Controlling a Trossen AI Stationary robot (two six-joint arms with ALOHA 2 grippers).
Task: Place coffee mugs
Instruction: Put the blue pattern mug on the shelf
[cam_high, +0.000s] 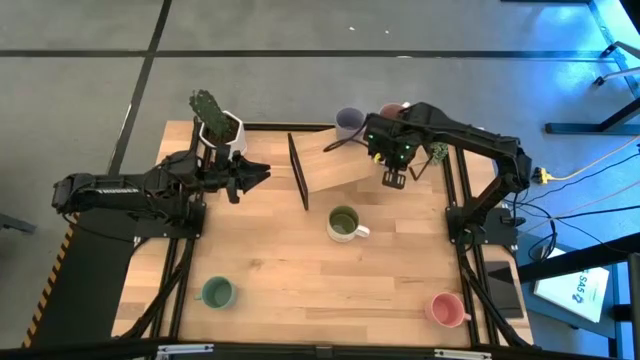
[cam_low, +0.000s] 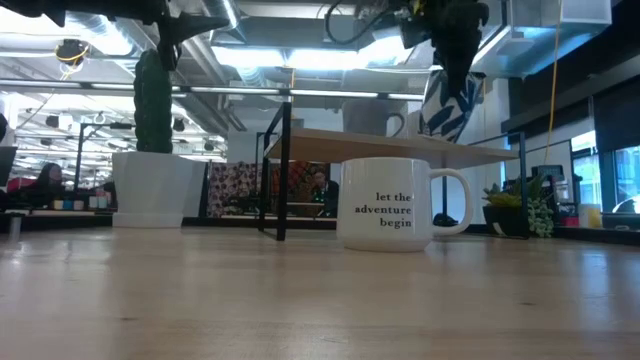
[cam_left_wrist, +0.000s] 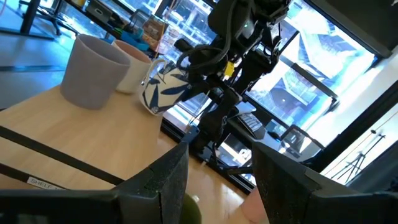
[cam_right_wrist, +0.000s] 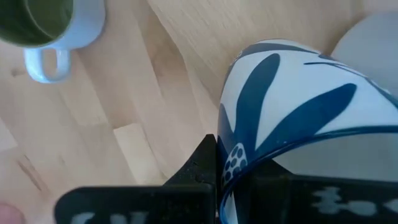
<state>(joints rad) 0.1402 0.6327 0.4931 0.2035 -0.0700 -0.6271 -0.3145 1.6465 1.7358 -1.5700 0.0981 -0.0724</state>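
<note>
Blue-patterned mug (cam_right_wrist: 292, 106) pinched at its rim by right gripper (cam_high: 392, 178) above shelf (cam_high: 340, 165)

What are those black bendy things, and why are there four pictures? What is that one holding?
The black things are two robot arms with pinching grippers. One picture looks down from above, one looks level across the wooden table, and two come from cameras on the arms' wrists.

The right gripper is shut on the rim of a white mug with blue leaves, above a small raised wooden shelf. On the shelf stand a lavender mug and another mug beside it.

The left gripper waits open by a white pot with a cactus.

On the table are a white mug with green inside, a teal mug and a pink mug.
</note>
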